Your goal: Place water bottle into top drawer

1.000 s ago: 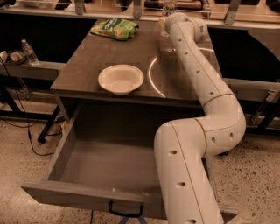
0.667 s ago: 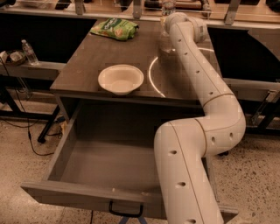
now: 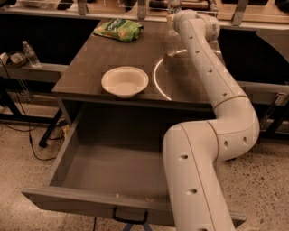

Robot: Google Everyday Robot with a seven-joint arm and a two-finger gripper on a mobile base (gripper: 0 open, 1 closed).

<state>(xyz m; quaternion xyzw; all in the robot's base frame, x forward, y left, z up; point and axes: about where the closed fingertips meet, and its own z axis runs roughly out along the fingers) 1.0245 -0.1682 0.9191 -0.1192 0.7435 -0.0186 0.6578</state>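
The top drawer (image 3: 72, 199) is pulled wide open at the front of the table, empty inside, with its black handle (image 3: 130, 217) at the front centre. My white arm reaches over the table to its far right edge. My gripper (image 3: 173, 21) is at the arm's end there, mostly hidden behind the wrist. The water bottle (image 3: 173, 6) stands upright at the back edge right by the gripper. Only its top and a little clear plastic show.
A white bowl (image 3: 125, 81) sits near the table's front edge. A green snack bag (image 3: 119, 29) lies at the back left. A small clear bottle (image 3: 30, 53) stands on a side shelf at far left. My arm's elbow overhangs the drawer's right part.
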